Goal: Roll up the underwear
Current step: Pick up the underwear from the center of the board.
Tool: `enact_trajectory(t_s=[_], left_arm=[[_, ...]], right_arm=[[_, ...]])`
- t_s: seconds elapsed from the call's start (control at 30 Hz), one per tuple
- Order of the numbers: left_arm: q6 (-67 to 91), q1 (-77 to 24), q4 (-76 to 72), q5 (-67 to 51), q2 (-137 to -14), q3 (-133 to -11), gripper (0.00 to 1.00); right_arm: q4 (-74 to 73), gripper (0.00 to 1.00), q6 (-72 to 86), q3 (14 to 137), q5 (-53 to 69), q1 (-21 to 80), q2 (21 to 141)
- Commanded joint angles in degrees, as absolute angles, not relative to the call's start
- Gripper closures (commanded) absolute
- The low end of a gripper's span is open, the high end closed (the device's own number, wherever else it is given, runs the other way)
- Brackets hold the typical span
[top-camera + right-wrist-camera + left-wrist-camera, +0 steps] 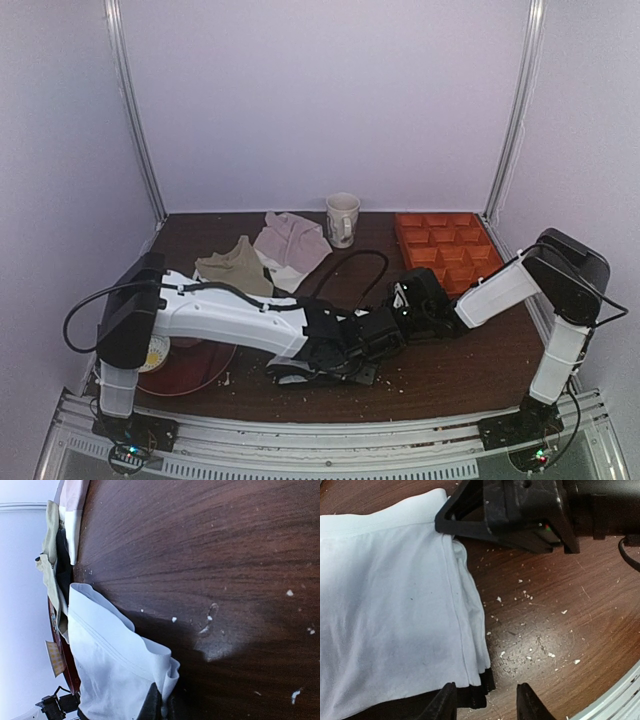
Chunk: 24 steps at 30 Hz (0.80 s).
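The white underwear (390, 610) lies flat on the brown table, its black hem (475, 692) at the near corner. My left gripper (487, 705) is open just above the table. One finger (445, 702) is over the black hem and the other is over bare wood. My right gripper (162, 707) is shut on a folded white edge of the underwear (110, 660). It shows as the black body (510, 510) at the cloth's far corner in the left wrist view. In the top view both grippers meet at the table's middle, and only a strip of the underwear (288, 373) shows.
An olive-beige garment (237, 266) and a pale pinkish cloth (292, 240) lie at the back left. A white mug (342, 218) and an orange compartment tray (447, 247) stand at the back. A red plate (190, 365) lies front left. A black cable (350, 262) loops mid-table. White crumbs are scattered about.
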<state>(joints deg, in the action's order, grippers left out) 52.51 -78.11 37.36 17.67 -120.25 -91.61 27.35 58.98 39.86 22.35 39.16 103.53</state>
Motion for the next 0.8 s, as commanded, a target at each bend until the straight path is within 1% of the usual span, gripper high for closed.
enact_trajectory(t_s=[0.0,0.2,0.57,0.67,0.73,0.77], left_arm=[[51.5,-78.4,36.3,17.6,-122.0,-93.7,0.46],[51.4,-78.4,37.0,17.9,-123.9,-94.7,0.45],[51.5,-78.4,37.8,16.6,-126.0,-94.8,0.46],[51.5,-78.4,38.2,16.0,-126.6,-94.7,0.49],[51.6,-78.4,38.3,15.5,-126.9,-94.6,0.54],[51.6,-78.4,38.4,15.4,-127.0,-94.7,0.55]], right_arm=[[21.6,1.00,59.1,37.9,22.3,38.9,105.7],[21.6,1.00,58.6,37.6,22.5,38.8,105.7],[22.1,1.00,58.5,37.7,23.1,38.7,106.3],[22.2,1.00,58.6,37.7,23.1,38.7,106.4],[22.2,1.00,58.6,37.7,23.1,38.7,106.3],[22.3,1.00,58.6,37.7,23.1,38.7,106.3]])
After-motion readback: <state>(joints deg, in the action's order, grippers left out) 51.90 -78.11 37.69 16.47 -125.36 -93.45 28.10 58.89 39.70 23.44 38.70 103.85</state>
